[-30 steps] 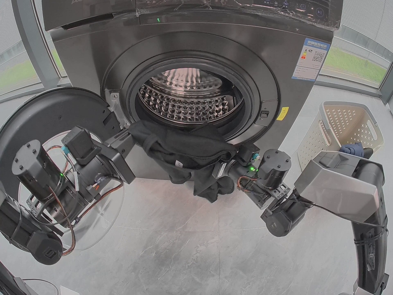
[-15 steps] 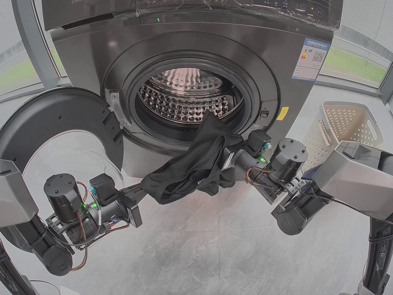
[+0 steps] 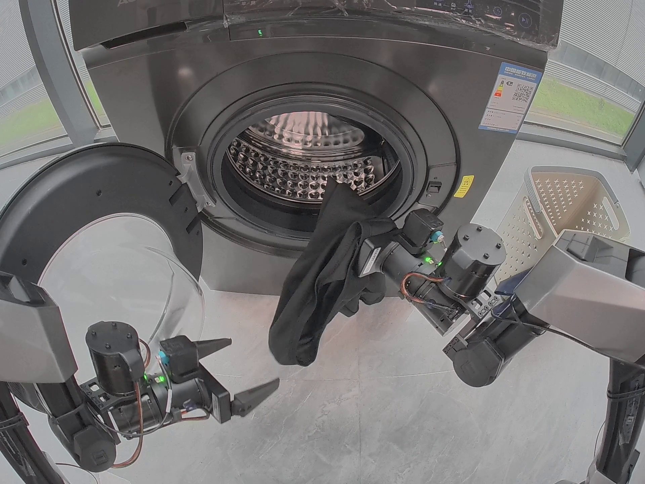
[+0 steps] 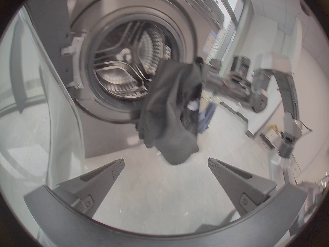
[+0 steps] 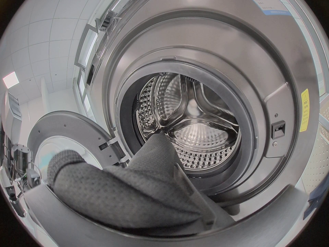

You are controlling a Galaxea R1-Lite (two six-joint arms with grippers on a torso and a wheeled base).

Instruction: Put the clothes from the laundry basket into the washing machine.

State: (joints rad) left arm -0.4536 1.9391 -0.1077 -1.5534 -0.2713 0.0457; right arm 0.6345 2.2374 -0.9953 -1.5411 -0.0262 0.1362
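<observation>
A black garment [image 3: 322, 284] hangs in front of the washing machine [image 3: 302, 68], with my right gripper [image 3: 368, 258] shut on its upper part. One tip of the cloth rests against the lower rim of the open drum [image 3: 302, 159]; the rest dangles above the floor. In the right wrist view the garment [image 5: 137, 189] covers the fingers, with the drum [image 5: 195, 127] straight ahead. My left gripper [image 3: 245, 366] stands open, low over the floor, to the left of and below the cloth. The left wrist view shows its gripper [image 4: 165, 161] open before the hanging garment [image 4: 171, 110].
The machine's round door [image 3: 87, 196] is swung open to the left, close above my left arm. A white laundry basket [image 3: 578, 203] leans by the machine at the right, with blue cloth [image 4: 207, 115] in it. The grey tiled floor [image 3: 322, 425] lies bare in front.
My left gripper let go of the black garment, opened, and dropped down and back. The cloth swung to hang from the right gripper alone, which moved slightly up.
</observation>
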